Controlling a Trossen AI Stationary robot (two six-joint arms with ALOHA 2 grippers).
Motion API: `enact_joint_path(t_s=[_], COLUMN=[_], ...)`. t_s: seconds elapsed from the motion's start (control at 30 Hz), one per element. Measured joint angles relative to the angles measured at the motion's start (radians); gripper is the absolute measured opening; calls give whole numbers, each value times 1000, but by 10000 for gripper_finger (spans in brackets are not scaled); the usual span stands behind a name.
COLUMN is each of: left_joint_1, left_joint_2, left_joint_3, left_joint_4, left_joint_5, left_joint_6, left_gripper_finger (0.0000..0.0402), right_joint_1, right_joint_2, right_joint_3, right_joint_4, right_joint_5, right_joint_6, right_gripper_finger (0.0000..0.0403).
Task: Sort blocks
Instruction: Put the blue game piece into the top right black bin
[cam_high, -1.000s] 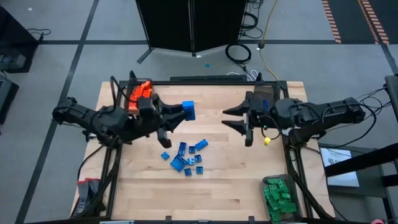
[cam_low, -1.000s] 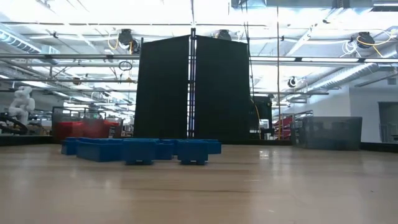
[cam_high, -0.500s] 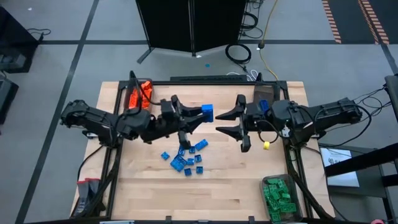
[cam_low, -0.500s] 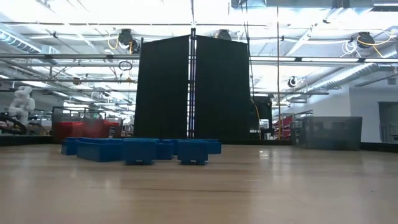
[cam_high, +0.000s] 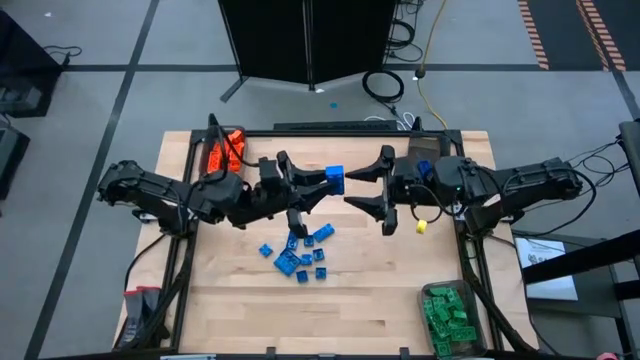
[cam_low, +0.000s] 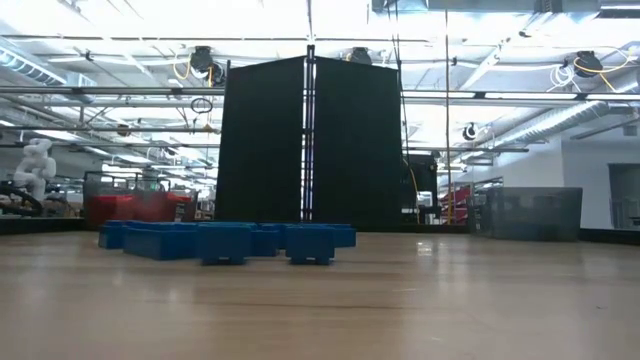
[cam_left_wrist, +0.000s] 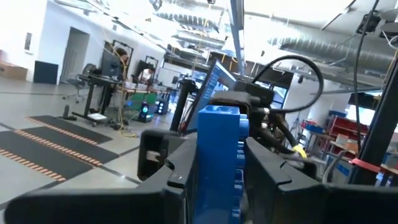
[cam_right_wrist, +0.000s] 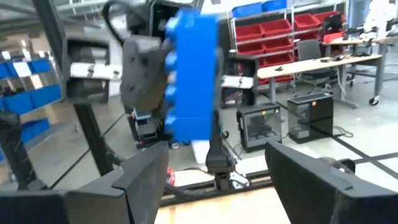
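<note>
Left pincer (cam_high: 322, 185): you will find it raised over the middle of the tabletop (cam_high: 380, 300), clamped on a blue block (cam_high: 334, 181). Your left wrist view confirms the grip: the tall blue block (cam_left_wrist: 219, 163) stands upright between the two dark fingers (cam_left_wrist: 171, 171), its studded side facing one of them.

Take that held block as your landmark. To its left, at the tabletop's far left corner, a bin holds orange blocks (cam_high: 226, 150); the left arm crosses in front of it. Just below the landmark, on the bare wood, lies a loose cluster of small blue blocks (cam_high: 298, 254). In the low view the same cluster (cam_low: 225, 240) shows as a low row of blue pieces resting on the wood, with a black panel (cam_low: 310, 142) standing behind it.

Immediately to the right of the landmark you see the right pincer (cam_high: 365, 193), with its fingers spread apart and pointed at the block, one finger on either side of the line toward it, not touching it. The right wrist view shows the block (cam_right_wrist: 190, 76) ahead of the spread fingers (cam_right_wrist: 144, 177), close but clear of them.

Well to the right of the landmark and toward the near edge, a bin at the tabletop's near right corner holds green blocks (cam_high: 447, 315).
</note>
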Motion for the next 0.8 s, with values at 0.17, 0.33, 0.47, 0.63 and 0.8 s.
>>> enact_joint_path(t_s=[0.17, 0.33, 0.47, 0.63, 0.8], left_joint_1=[0, 9, 13, 19, 19], left_joint_2=[0, 0, 0, 0, 0], left_joint_3=[0, 0, 0, 0, 0], left_joint_4=[-1, -6, -6, -6, -8], left_joint_5=[0, 5, 6, 17, 18], left_joint_6=[1, 0, 0, -1, -1], left_gripper_finger=[86, 86, 86, 86, 86], right_joint_1=[-20, -29, -29, -29, -31], right_joint_2=[-1, 1, 19, 56, 76], right_joint_3=[0, 1, 0, 1, 0], right_joint_4=[37, 77, 76, 141, 177], right_joint_5=[-7, -34, -51, -75, -82], right_joint_6=[2, 9, 29, 32, 31], right_gripper_finger=[260, 262, 262, 262, 260])
